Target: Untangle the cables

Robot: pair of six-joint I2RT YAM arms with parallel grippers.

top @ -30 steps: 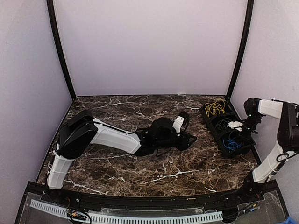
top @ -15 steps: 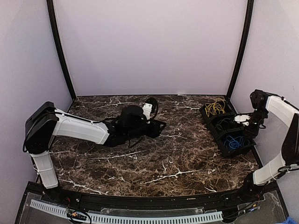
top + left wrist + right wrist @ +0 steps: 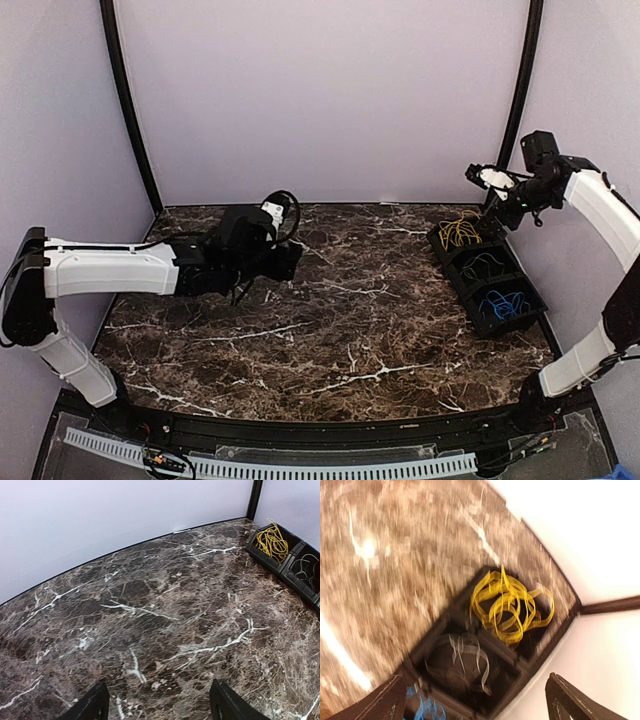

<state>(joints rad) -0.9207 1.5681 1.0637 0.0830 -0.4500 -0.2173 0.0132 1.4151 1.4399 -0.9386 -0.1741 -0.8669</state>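
Marble table [image 3: 350, 330]: cables [image 3: 460, 232] lie colour-sorted in the tray [image 3: 452, 270], likely why your left gripper [image 3: 159, 692] and right gripper [image 3: 475, 682] gape empty.

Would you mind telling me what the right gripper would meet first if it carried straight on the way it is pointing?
Probably the yellow cables in the end compartment of the black tray; the open right gripper points down at them with nothing in between, though blur leaves the depth unclear.
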